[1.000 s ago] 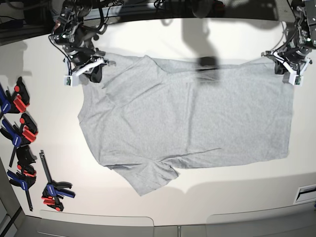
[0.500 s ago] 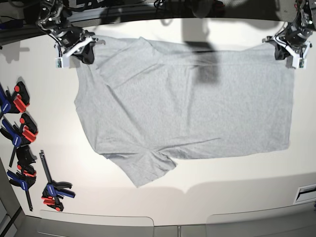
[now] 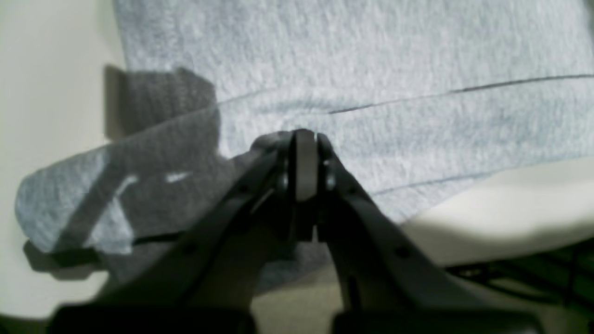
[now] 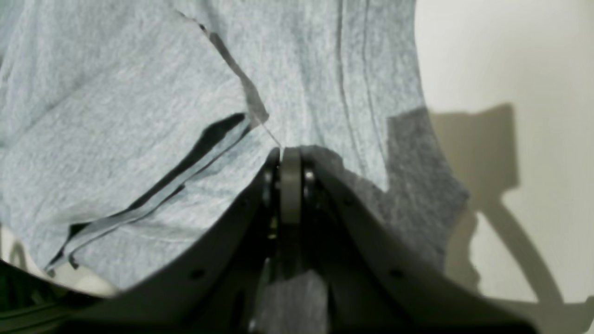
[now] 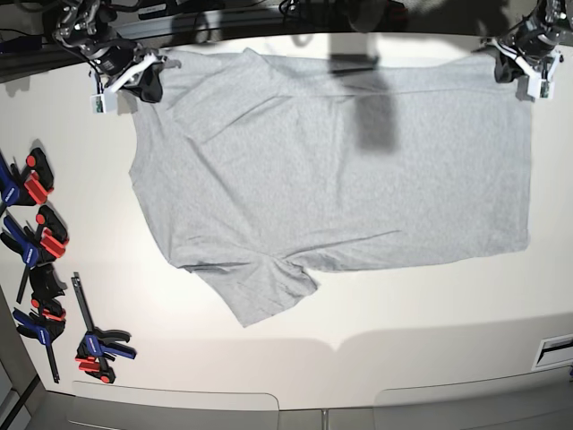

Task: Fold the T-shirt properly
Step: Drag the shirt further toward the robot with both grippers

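From my seat I count: one T-shirt, two grippers, four clamps on counter left edge.

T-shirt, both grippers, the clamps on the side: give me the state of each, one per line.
T-shirt: partly folded, far edge held up by both grippers.
Left gripper: shut on the T-shirt's edge.
Right gripper: shut on the T-shirt.
Clamps: lying unused beside the shirt.

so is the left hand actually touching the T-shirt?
Touching. The left wrist view shows the left hand shut on the grey T-shirt, with fabric bunched at its tips. In the base view it sits at the shirt's far corner.
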